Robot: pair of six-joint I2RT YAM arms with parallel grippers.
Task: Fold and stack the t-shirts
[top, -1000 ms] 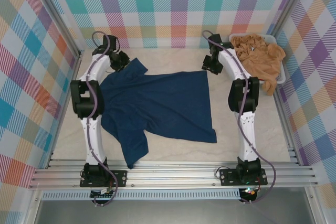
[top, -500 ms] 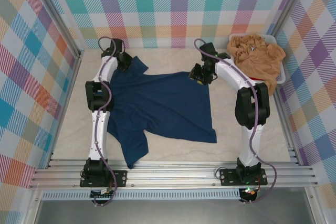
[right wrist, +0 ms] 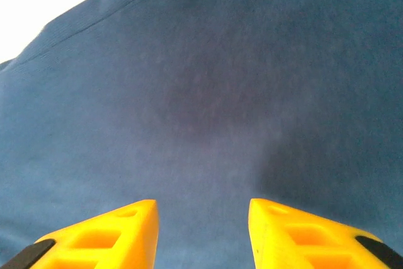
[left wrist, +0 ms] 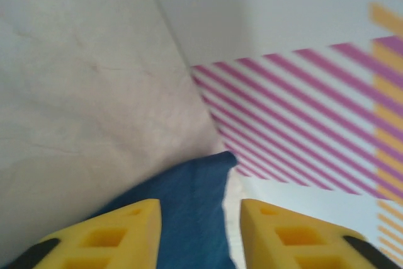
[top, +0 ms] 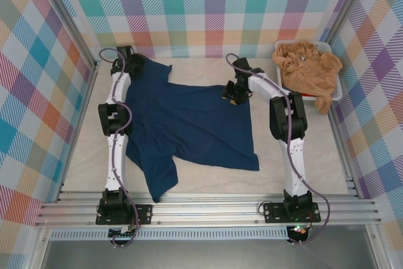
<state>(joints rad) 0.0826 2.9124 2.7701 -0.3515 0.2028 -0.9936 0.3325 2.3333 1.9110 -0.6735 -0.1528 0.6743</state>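
A dark navy t-shirt lies spread, plain side up, across the middle of the table. My left gripper is at the far left corner, over the shirt's sleeve. In the left wrist view its yellow fingers stand apart, open, and the sleeve tip lies flat between them. My right gripper hovers over the shirt's far right edge, open, with only navy cloth beneath it. Light tan-orange t-shirts are heaped in the tub at the back right.
The white plastic tub stands in the far right corner, with tan cloth spilling over its near rim. Plaid walls close in the left, back and right. Aluminium rails run along the near edge by the arm bases.
The left gripper carried the sleeve toward the far left corner and opened, leaving it flat. The right gripper moved left and nearer, from beside the shirt's far right corner to over it.
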